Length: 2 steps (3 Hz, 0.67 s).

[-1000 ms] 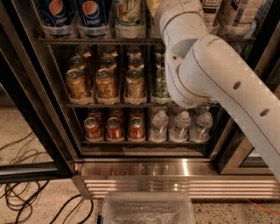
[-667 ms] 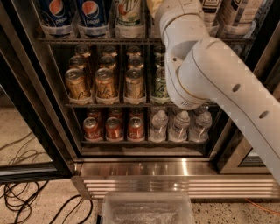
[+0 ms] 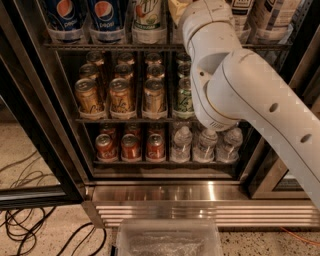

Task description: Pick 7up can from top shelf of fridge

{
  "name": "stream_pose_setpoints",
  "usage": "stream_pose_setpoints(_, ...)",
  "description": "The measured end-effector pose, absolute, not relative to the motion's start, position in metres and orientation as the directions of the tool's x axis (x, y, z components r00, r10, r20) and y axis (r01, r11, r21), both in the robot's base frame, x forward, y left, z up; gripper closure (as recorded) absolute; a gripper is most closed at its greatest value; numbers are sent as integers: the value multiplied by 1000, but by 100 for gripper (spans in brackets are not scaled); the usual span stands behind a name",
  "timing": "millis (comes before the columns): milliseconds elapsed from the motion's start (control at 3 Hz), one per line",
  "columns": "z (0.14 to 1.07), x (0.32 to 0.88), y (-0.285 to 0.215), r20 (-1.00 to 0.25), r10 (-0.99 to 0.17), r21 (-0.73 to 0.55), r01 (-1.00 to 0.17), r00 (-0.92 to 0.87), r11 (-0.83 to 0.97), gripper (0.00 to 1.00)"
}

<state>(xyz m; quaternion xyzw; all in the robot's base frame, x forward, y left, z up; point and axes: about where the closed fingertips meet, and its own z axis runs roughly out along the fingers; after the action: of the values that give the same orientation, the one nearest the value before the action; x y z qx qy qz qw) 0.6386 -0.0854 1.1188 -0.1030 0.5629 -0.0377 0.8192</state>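
Note:
The 7up can (image 3: pixel 147 12), pale with green lettering, stands on the top shelf (image 3: pixel 100 46) of the fridge (image 3: pixel 75 150), right of two blue Pepsi cans (image 3: pixel 63 12); its top is cut off by the frame edge. My white arm (image 3: pixel 235 85) reaches up from the right, and its wrist (image 3: pixel 205 20) is at the top shelf just right of the 7up can. My gripper is beyond the wrist at the top edge and does not show. More pale cans (image 3: pixel 270 15) stand on the shelf to the right of the arm.
The middle rack holds gold cans (image 3: pixel 120 95) and a green can (image 3: pixel 184 97). The lower rack holds red cans (image 3: pixel 130 146) and water bottles (image 3: pixel 205 145). The open door frame (image 3: pixel 35 125) stands at left. Cables (image 3: pixel 25 225) lie on the floor. A clear bin (image 3: pixel 167 240) is at the bottom.

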Motion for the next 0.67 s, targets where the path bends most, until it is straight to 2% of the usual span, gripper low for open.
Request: stream_pose_setpoints(667,1122,621,-75,-917,-142,-192,-100,373,976,100)
